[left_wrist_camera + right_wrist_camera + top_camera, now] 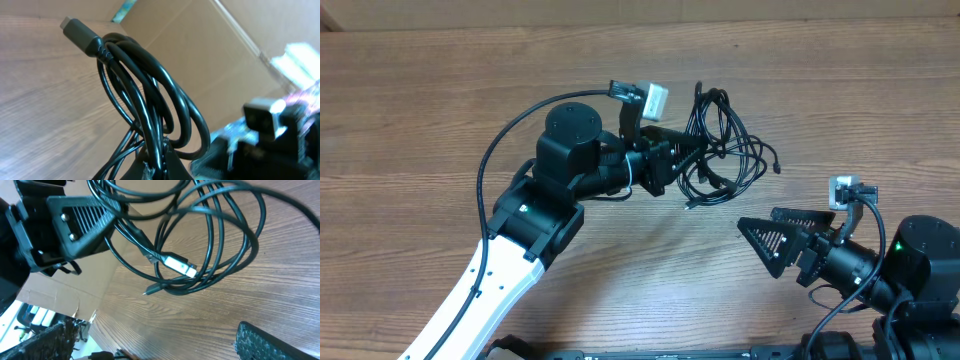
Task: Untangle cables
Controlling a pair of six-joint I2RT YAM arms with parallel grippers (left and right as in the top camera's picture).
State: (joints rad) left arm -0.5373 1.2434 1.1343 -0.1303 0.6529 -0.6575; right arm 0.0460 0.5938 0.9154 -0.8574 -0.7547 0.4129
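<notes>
Cables [725, 150] bunched in one tangle of thin black loops, right of centre in the air above the bench [420, 120], just past the tip of the left arm.

Nearest the robot's side: right end effector [767, 238], jaws spread wide and holding nothing, a little apart from the tangle's lower right edge and aimed toward it.

Farther in: left end effector [682, 158] clamped tight on a few strands at the tangle's left side. From the left wrist, overlapping loops rising out of the closed fingers [155, 167], topped by a grey plug [75, 31]. From the right wrist, wide loops fanning away from that grip, with a white-tipped plug [181, 266] lying among them. Fully lifted, not resting on the bench.

Farthest out: a loose end [776, 165] trailing off the tangle's right side.

Likely step: anchor with the left, draw one cord free with the right. To do it well:
- Pick a single strand, best close to a free plug rather than mid-loop.
- Close on that strand only.
- Pull slowly away from the left grip, watching for loops cinching instead of slipping open.
- Hold the left grip firm and steady.
- Stop and re-grip at any sign of the whole bundle dragging along.
</notes>
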